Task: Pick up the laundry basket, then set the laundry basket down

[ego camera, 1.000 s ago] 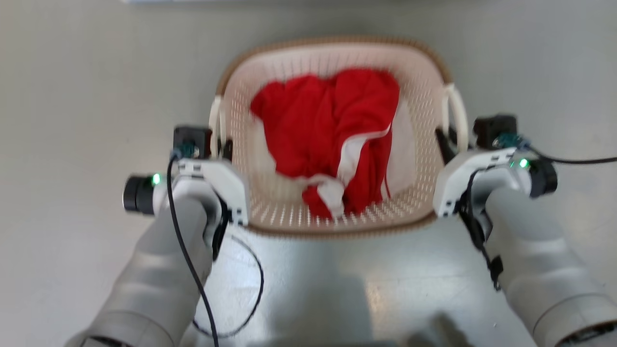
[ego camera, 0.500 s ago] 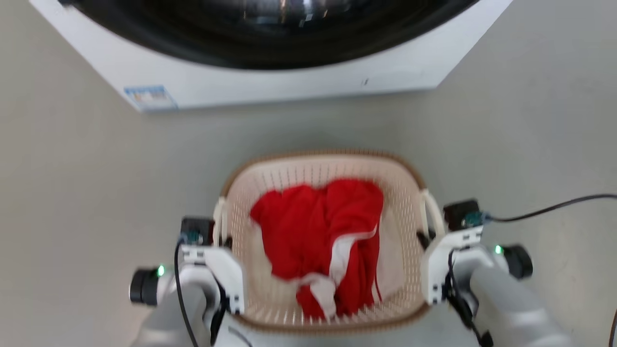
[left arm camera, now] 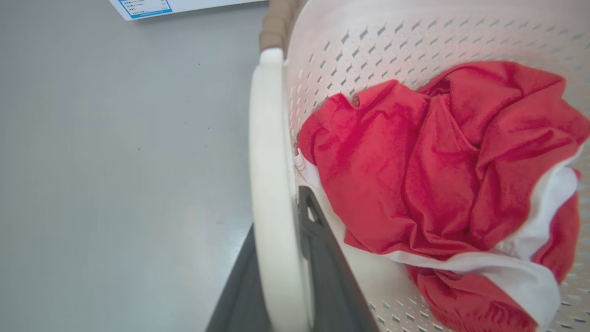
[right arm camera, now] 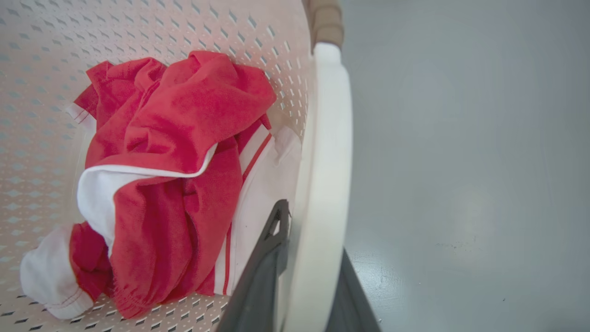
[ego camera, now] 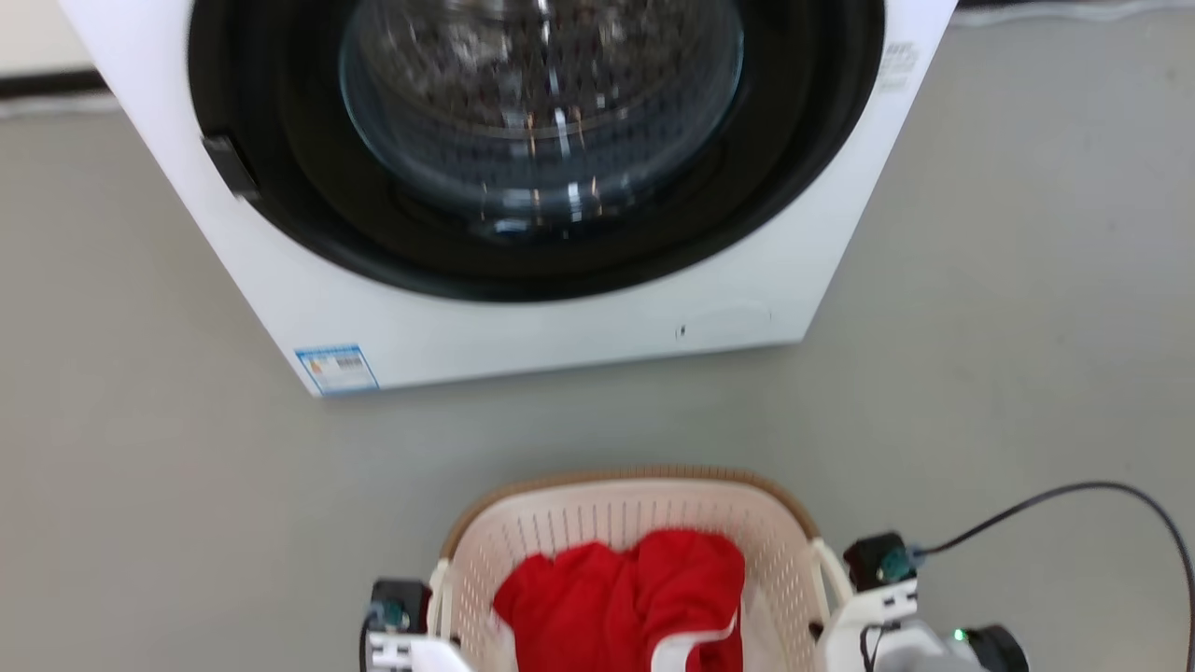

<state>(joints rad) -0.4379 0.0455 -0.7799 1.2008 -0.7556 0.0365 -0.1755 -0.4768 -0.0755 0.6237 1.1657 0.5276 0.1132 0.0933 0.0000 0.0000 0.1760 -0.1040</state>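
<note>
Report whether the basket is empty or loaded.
Loaded, though far from full. Crumpled red and white clothing lies in the bottom of the basket, well below its rim; bare perforated wall shows above it.

The left gripper point(left arm camera: 279, 226) pinches the white loop handle point(left arm camera: 269, 138) of a cream perforated plastic laundry basket point(left arm camera: 368, 41) containing red-and-white cloth point(left arm camera: 415, 175).

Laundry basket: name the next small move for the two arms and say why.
Probably raise both arms together, straight up and level. The left gripper and right gripper are each shut on a side handle of the laundry basket, a loose red garment lies inside, and the washing machine stands just ahead, leaving little room forward.
</note>
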